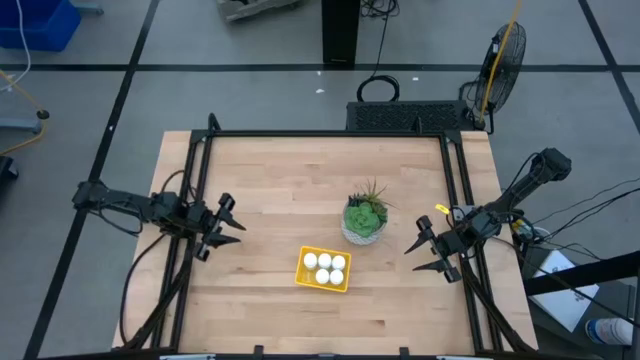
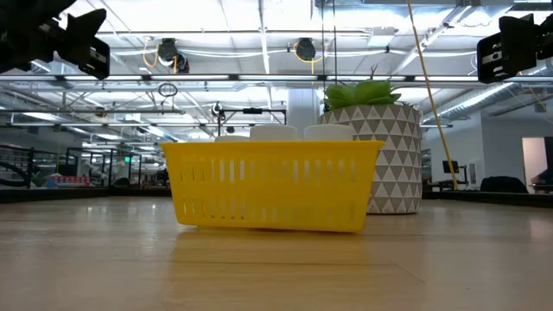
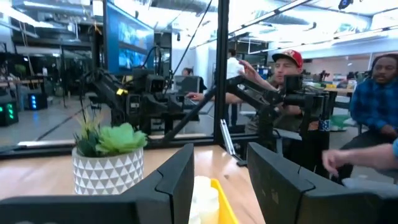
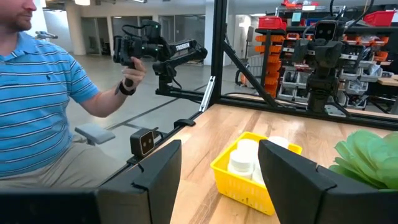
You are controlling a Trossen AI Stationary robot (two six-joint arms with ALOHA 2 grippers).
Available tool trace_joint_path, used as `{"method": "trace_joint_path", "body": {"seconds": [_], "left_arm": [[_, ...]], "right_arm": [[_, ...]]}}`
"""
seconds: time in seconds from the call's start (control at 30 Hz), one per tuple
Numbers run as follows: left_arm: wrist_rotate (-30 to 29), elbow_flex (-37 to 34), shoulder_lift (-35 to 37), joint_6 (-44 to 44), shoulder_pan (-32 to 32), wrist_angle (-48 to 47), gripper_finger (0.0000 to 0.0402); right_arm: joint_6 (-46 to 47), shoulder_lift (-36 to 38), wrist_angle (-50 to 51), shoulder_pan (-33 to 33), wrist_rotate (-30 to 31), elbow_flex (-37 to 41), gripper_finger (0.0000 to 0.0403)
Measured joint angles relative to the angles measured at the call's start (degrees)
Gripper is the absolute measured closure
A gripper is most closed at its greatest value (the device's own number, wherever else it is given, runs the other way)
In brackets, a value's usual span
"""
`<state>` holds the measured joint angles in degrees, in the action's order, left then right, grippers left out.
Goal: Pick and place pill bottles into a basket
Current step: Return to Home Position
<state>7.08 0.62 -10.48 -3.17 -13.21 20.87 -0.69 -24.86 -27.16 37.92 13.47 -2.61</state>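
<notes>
Wood-topped table (image 1: 300, 180), framed by black rails, with grey floor around it and a standing fan (image 1: 505, 50) beyond the far right corner.

We note the basket (image 1: 300, 268) sitting toward the near middle of the table. The pill bottles (image 1: 311, 261) stand inside it, packed close. From above we count five white tops. In the low view the slatted yellow wall hides all but the caps.

A plant pot (image 1: 364, 222), pale with a triangle pattern, stands just beside the basket's far right corner; whether they touch we cannot tell. It lies between the basket and the far edge of the table.

Left gripper (image 1: 228, 225) hangs over the table's left edge, well apart from the basket, jaws spread and holding nothing. Right gripper (image 1: 415, 255) hangs near the right edge, jaws likewise spread and empty.

A person in a striped blue shirt (image 4: 43, 93) sits beyond the near rail. Others (image 3: 373, 93) show beyond the right rail.
</notes>
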Motion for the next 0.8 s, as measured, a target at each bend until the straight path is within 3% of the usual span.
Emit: {"method": "trace_joint_path", "body": {"seconds": [0.17,0.37,0.57,0.8], "left_arm": [[0.4,0.7,3.5,-2.7,0.0,-7.5,0.0249],[3.7,0.9,7.2,-3.0,0.0,-9.5,0.0249],[7.5,0.9,10.4,-5.2,0.0,-10.4,0.0249],[9.8,1.5,10.3,-4.9,0.0,-12.2,0.0249]], "right_arm": [[0.0,0.2,0.3,0.2,0.0,0.0,0.0195],[0.0,0.5,0.4,-0.2,-0.1,0.0,0.0195],[0.0,2.3,0.4,-3.7,-0.1,0.0,0.0195],[0.0,9.3,-0.7,-9.4,0.0,1.6,0.0195]]}}
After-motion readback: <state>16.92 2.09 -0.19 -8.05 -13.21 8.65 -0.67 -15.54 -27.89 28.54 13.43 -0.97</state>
